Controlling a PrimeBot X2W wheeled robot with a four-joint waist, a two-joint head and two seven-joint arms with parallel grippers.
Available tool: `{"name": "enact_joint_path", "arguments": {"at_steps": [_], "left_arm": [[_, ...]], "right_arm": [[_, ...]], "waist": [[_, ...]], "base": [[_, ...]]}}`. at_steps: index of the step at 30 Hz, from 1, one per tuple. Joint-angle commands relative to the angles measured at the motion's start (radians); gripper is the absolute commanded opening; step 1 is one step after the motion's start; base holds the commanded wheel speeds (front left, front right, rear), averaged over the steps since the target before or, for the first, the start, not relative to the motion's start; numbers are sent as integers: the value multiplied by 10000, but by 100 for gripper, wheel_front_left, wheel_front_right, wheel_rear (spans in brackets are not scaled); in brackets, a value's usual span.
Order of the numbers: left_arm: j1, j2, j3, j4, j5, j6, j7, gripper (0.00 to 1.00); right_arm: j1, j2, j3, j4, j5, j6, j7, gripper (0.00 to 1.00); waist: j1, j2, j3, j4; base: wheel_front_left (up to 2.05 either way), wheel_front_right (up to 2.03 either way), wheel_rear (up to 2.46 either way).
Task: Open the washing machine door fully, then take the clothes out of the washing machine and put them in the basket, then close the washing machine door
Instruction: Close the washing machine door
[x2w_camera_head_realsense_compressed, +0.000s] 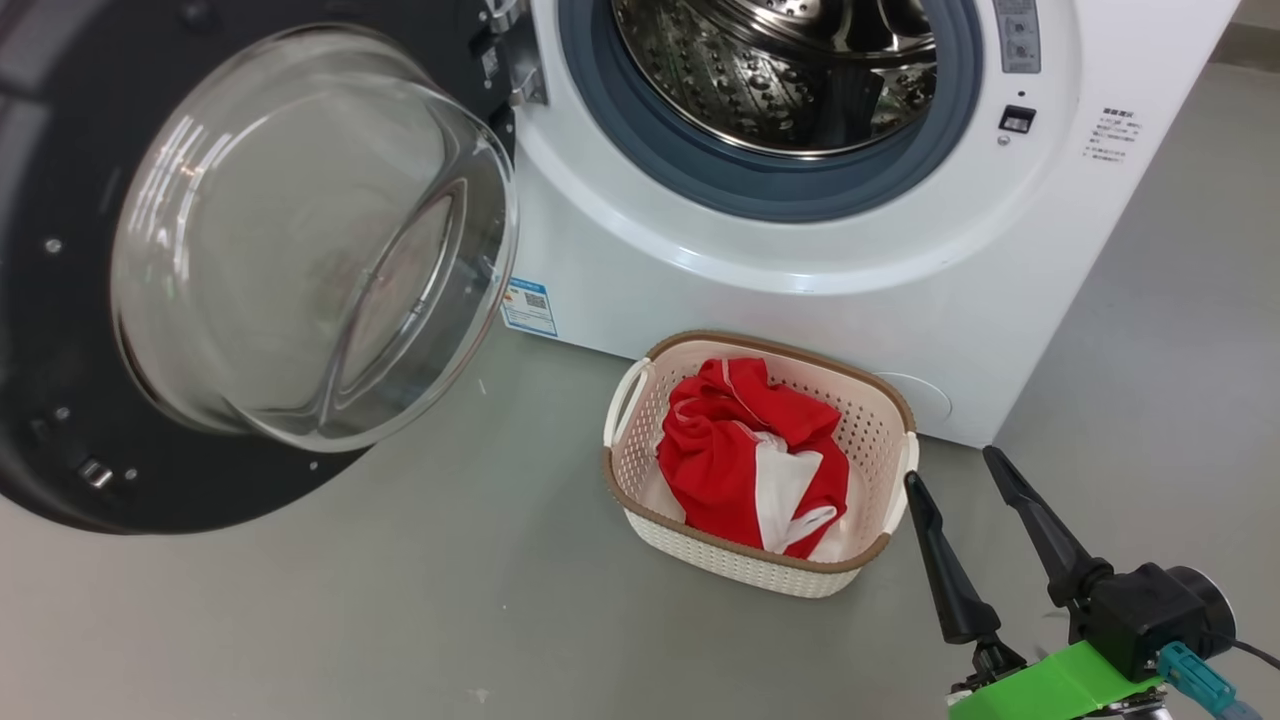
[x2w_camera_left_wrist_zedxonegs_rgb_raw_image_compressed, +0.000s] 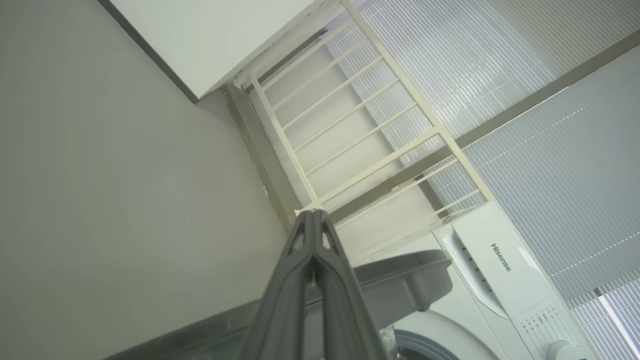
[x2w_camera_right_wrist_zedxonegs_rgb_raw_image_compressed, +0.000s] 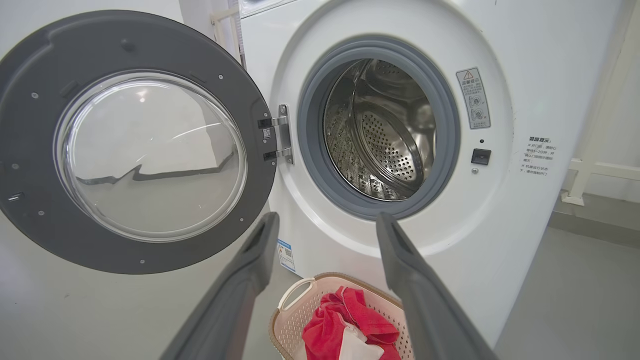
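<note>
Round washing machine door (x2w_camera_head_realsense_compressed: 300, 240) standing wide open left of the washing machine (x2w_camera_head_realsense_compressed: 800, 270), red-and-white clothes (x2w_camera_head_realsense_compressed: 750, 450) heaped in the basket (x2w_camera_head_realsense_compressed: 880, 390) on the floor (x2w_camera_head_realsense_compressed: 400, 600) before the machine, right pincer (x2w_camera_head_realsense_compressed: 951, 466) spread apart near the basket, left pincer (x2w_camera_left_wrist_zedxonegs_rgb_raw_image_compressed: 311, 214) pressed together

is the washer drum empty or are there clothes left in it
Empty, as far as it shows: the perforated steel drum is bare metal, and the red-and-white clothes lie in the cream perforated plastic basket.
</note>
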Motion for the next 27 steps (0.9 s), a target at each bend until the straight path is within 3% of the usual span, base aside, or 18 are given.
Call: {"name": "enact_joint_path", "arguments": {"at_steps": [1, 13, 19, 27], "left_arm": [[-384, 762, 221, 30, -22, 146, 187, 0], [-1456, 1808, 180, 2364, -395, 657, 1657, 0], [-1471, 2086, -67, 3017, -273, 547, 2077, 0], [-1495, 2047, -203, 3380, -466, 152, 2763, 0]], "right_arm": [[-255, -104, 205, -312, -117, 62, 40, 100], [-475, -104, 260, -337, -278, 62, 128, 100], [-444, -104, 267, -351, -277, 62, 138, 100], [-404, -104, 152, -376, -250, 62, 91, 100]], "waist": [[0, 0, 88, -88], [0, 0, 407, -490], [0, 0, 392, -630], [0, 0, 392, -528]], "base": [[0, 0, 0], [0, 0, 0], [0, 0, 0], [0, 0, 0]]}}
